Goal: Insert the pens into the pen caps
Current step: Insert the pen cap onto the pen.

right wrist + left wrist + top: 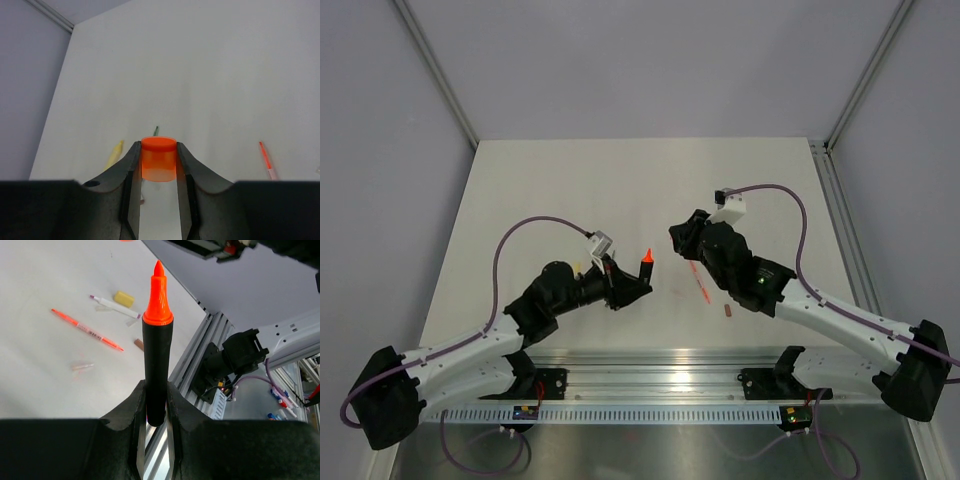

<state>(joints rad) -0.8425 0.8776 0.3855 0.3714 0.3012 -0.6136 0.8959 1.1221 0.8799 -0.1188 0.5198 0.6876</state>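
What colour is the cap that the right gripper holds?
Bright orange; the cap shows best in the right wrist view.

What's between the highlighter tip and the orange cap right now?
Top view: only bare table between the highlighter tip and the right gripper holding the orange cap.

White table [570, 180], grey enclosure.
Plain walls [650, 60] on three sides, metal corner posts [438, 72], aluminium rail [660, 366] along near edge.

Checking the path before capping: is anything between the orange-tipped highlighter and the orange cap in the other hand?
Nothing visible does. The left hand grips the black highlighter, the right hand grips the orange cap, and the top view shows only bare table between them.
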